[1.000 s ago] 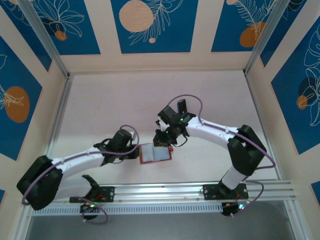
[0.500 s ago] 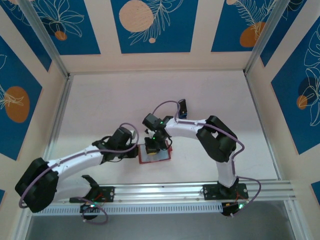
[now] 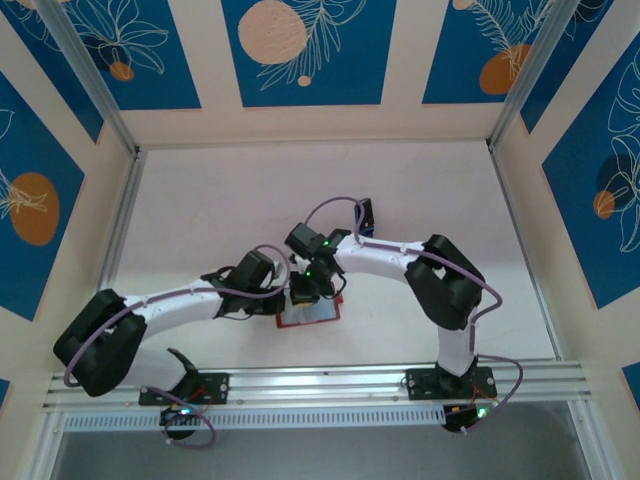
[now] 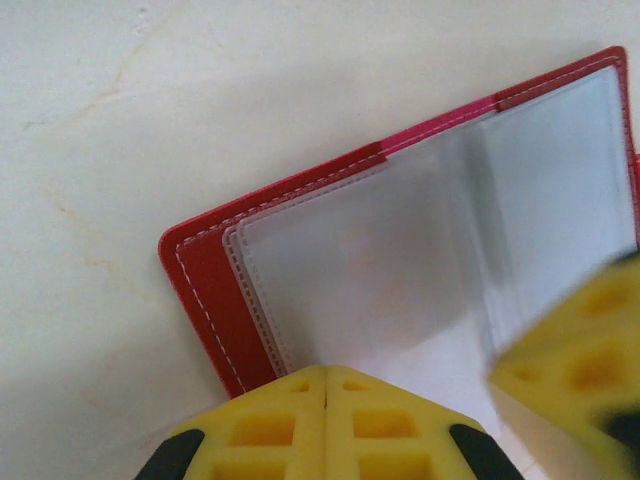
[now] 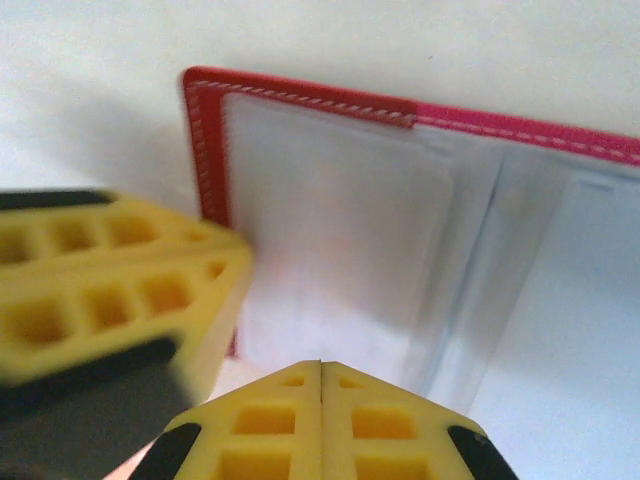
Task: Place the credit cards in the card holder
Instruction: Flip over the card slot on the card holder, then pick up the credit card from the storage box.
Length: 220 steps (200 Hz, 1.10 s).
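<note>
1. Left wrist view: the left gripper sits at 6 o'clock. Its yellow fingers are pressed together, and I see nothing between them.
2. The right gripper is at 6 o'clock in its own view. Its fingers are pressed together too, with no card between them.
3. The card holder lies open and flat on the table, right by both grippers. Its clear pockets face up. From above, it lies a little toward 6 o'clock from the table's middle.
4. I think the hands are holding the card holder flat, or poking at a pocket.
5. Next, one of the credit cards must meet a pocket's mouth and slide in. One hand should stop the holder from sliding.
6. The pockets look pale and foggy, so I cannot tell if a card is already inside. I cannot tell if the fingertips touch the plastic. From above, the arms cover much of the holder.
</note>
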Each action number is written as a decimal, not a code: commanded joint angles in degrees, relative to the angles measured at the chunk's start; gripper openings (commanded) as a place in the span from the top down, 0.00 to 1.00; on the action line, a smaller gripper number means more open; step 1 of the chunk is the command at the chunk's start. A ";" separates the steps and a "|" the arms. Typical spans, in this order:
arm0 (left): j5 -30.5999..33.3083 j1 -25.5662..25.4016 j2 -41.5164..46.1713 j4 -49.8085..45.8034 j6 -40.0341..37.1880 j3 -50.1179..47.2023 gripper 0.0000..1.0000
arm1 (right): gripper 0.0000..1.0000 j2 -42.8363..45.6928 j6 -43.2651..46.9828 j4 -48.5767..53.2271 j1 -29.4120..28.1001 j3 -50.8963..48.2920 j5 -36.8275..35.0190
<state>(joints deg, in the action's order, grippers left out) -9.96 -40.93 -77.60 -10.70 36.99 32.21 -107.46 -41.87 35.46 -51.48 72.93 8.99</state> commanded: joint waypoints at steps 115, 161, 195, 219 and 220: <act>7.87 -1.97 -0.22 -2.17 3.17 -1.43 0.97 | 0.77 17.78 3.41 2.08 25.67 -3.99 -8.76; 6.62 -3.40 0.12 0.46 4.41 -2.72 0.97 | 0.76 11.79 4.62 0.08 33.98 0.27 -10.38; 8.14 -5.85 -0.04 4.31 6.40 -5.53 0.97 | 0.76 6.22 6.72 -1.93 40.40 5.08 -3.99; 9.80 -6.70 -1.18 5.96 7.19 -6.58 0.97 | 0.75 1.53 8.49 -1.54 42.79 9.96 -1.59; 9.84 -6.79 -1.25 6.00 7.24 -6.61 0.97 | 0.75 1.32 8.57 -1.49 42.92 10.22 -1.51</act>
<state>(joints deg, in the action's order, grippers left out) -2.17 -46.22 -76.88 -3.46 42.44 28.58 -102.54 -36.12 34.65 -10.87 77.71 2.70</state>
